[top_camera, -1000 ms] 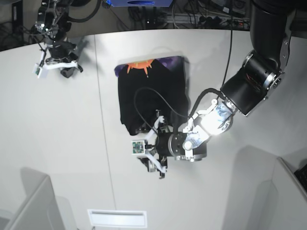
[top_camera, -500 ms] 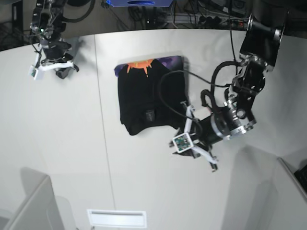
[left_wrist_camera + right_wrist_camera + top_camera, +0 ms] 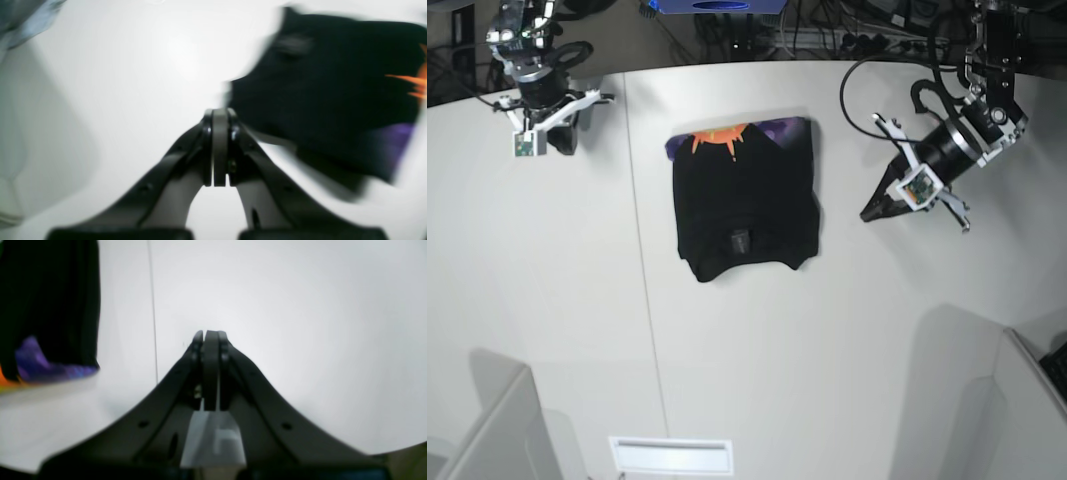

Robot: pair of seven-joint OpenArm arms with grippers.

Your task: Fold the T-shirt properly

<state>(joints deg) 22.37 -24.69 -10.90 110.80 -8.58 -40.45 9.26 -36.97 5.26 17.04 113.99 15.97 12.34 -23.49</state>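
Black folded T-shirt (image 3: 745,215) on table (image 3: 777,360)

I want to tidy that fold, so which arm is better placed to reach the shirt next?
Probably the left. Its tool hangs shut just off the T-shirt, pointing at its near edge. The right tool sits farther away, near the table's far corner.

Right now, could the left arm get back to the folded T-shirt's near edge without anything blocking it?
Probably yes. The left gripper hangs shut and empty beside the T-shirt, with only bare table between them; the right gripper is far off at the other corner.
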